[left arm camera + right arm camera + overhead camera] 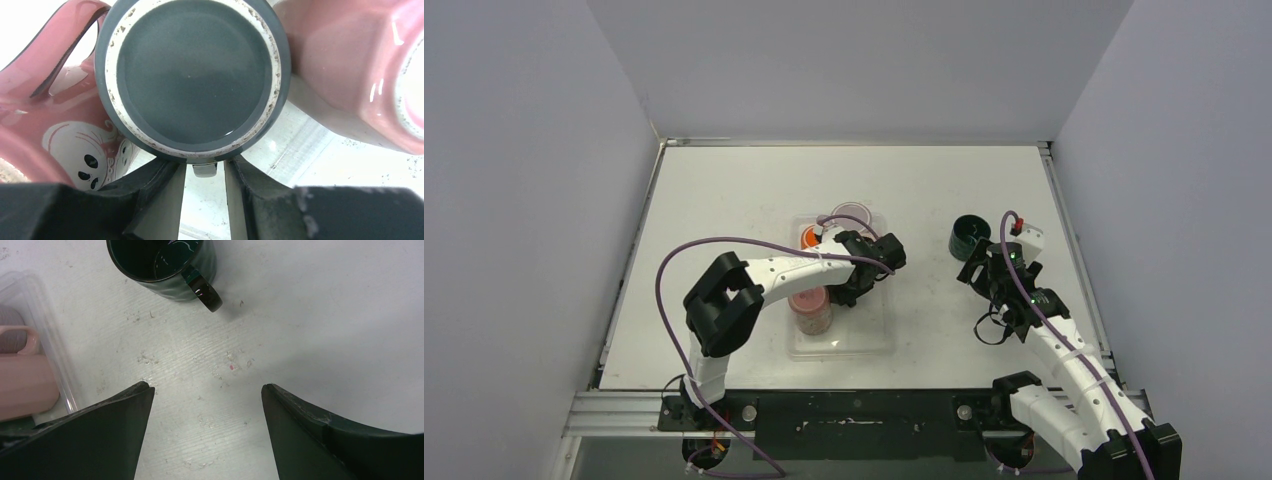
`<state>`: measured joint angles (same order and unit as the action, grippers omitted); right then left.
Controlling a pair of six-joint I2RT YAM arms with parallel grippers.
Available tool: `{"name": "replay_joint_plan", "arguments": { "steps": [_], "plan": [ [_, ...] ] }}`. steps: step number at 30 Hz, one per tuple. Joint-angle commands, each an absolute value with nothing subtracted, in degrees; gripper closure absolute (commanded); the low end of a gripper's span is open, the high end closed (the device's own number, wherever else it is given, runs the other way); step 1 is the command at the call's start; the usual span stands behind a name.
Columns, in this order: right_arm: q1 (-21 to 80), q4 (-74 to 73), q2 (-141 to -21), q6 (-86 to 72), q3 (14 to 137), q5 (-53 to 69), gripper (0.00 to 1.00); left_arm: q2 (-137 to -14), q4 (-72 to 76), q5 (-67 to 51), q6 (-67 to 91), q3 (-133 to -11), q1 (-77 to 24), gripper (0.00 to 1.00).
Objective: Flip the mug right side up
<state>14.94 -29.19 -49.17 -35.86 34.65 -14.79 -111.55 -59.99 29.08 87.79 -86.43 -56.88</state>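
Observation:
A grey mug [195, 75] fills the left wrist view, its unglazed base ring facing the camera, so it stands upside down. Its handle [205, 170] sits between the fingers of my left gripper [205, 162]. The jaws stand narrowly apart, with a thin gap on each side of the handle. From above, my left gripper [864, 268] hangs over the clear tray [874, 345] and hides the grey mug. My right gripper [989, 270] is open over bare table [207, 387], holding nothing.
The tray also holds a pink mug with a white figure [65, 135], another pink mug [350, 75] and an orange mug [809, 238]. A dark green mug [969, 233] stands upright on the table beyond my right gripper, also visible [160, 265].

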Motion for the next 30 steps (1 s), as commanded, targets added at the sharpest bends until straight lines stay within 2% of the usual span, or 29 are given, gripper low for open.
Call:
{"name": "replay_joint_plan", "arguments": {
  "steps": [1, 3, 6, 7, 9, 17, 30],
  "plan": [
    [14.6, -27.4, -48.3, -36.5, 34.7, -16.6, 0.19, -111.2, -58.9, 30.1, 87.2, -86.6, -56.6, 0.69],
    [14.6, -27.5, -48.2, -36.5, 34.8, -16.7, 0.19, -111.4, -58.8, 30.1, 87.0, -86.6, -56.6, 0.7],
    [14.6, -27.6, -48.1, -36.5, 34.9, -16.9, 0.19, -111.5, -58.5, 30.1, 86.5, -86.5, -56.5, 0.77],
    [14.6, -27.6, -48.1, -36.6, 34.9, -16.9, 0.19, -111.5, -58.4, 30.1, 86.4, -86.4, -56.5, 0.82],
    [14.5, -27.6, -48.1, -36.6, 34.9, -16.9, 0.19, -111.2, -58.1, 30.1, 85.9, -86.3, -56.5, 1.0],
    [14.6, -31.7, -46.8, -37.2, 38.5, -14.2, 0.19, -106.0, -58.8, 28.4, 84.3, -85.8, -59.0, 1.0],
    [14.6, -42.8, -41.8, -40.5, 48.6, -4.8, 0.16, -82.7, -41.0, 21.8, 73.9, -70.1, -62.7, 1.0]
  ]
}}
